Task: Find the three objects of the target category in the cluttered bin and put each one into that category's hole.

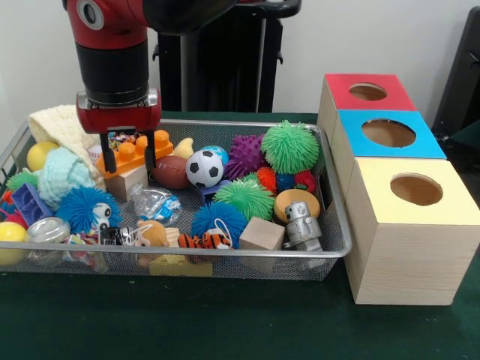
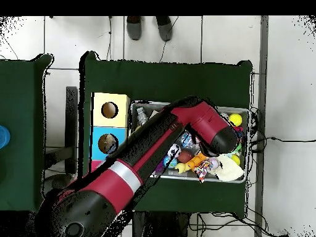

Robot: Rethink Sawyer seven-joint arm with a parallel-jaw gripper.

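A wire bin (image 1: pixel 334 251) sits on the green tabletop (image 1: pixel 225 322), packed with toys. Along its back row lie an orange building block (image 1: pixel 135 154), a brown football (image 1: pixel 171 172), a small soccer ball (image 1: pixel 204 168), a purple spiky ball (image 1: pixel 246 154) and a big green fuzzy ball (image 1: pixel 289 146). Nearer the front are a blue fuzzy ball with eyes (image 1: pixel 88 208), a second green fuzzy ball (image 1: pixel 244 199), another blue fuzzy ball (image 1: pixel 219 220), a wooden cube (image 1: pixel 262 234), a small grey robot figure (image 1: pixel 301 223) and a striped tiger toy (image 1: pixel 204 241). A cream knitted cloth (image 1: pixel 64 127) and a yellow ball (image 1: pixel 40 155) fill the left end.

The gripper (image 1: pixel 130 159) hangs over the left part of the bin, its black fingers (image 1: pixel 109 158) spread apart and lowered in front of the orange building block, though I cannot tell whether they touch it.

Just to the right of the bin stand three wooden boxes in a row, each with a round hole on top: a red-topped box (image 1: pixel 367 91) farthest back, a blue-topped box (image 1: pixel 390 133) in the middle, a yellow-topped box (image 1: pixel 415 191) in front. Seen from above, the arm (image 2: pixel 154 154) stretches across the boxes and hides much of the bin.
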